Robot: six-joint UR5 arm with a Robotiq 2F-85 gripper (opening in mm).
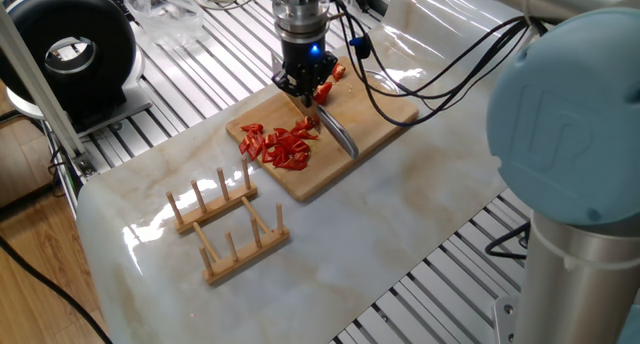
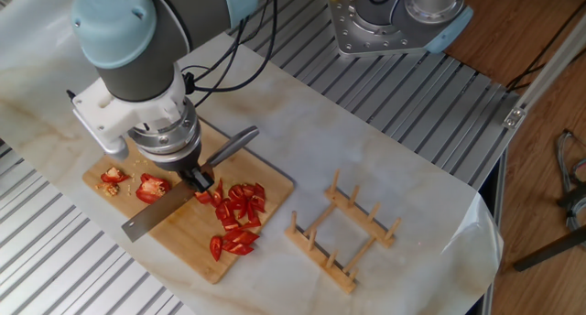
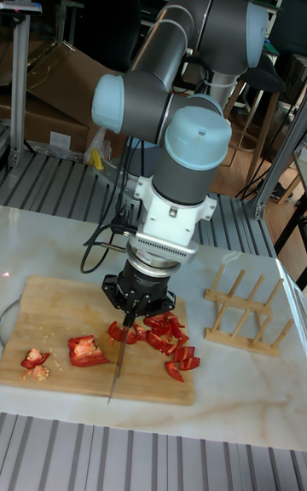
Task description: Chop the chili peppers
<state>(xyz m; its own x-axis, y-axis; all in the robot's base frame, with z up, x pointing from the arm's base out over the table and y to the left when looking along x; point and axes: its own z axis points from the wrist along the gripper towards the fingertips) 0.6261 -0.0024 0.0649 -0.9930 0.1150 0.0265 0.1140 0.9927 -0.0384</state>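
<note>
1. One fixed view: the claw (image 1: pixel 308 92) grips a steel knife (image 1: pixel 337 132) over the bamboo cutting board (image 1: pixel 385 112); glossy red chili peppers (image 1: pixel 284 144), chopped into small bits, lie heaped just beside the claw.
2. The other fixed view: the flat blade slants across the board; an uncut chunk (image 2: pixel 150 187) sits on the claw's other side.
3. Tall fixed view: a slatted wooden rack (image 3: pixel 247 312) stands apart on the marbled table (image 3: pixel 247 393).

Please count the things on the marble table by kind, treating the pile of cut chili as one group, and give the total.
Cutting board: 1
Knife, held in the tool: 1
Wooden rack: 1
Pile of cut chili pieces: 1
Larger chili chunks: 2
Total: 6
</note>
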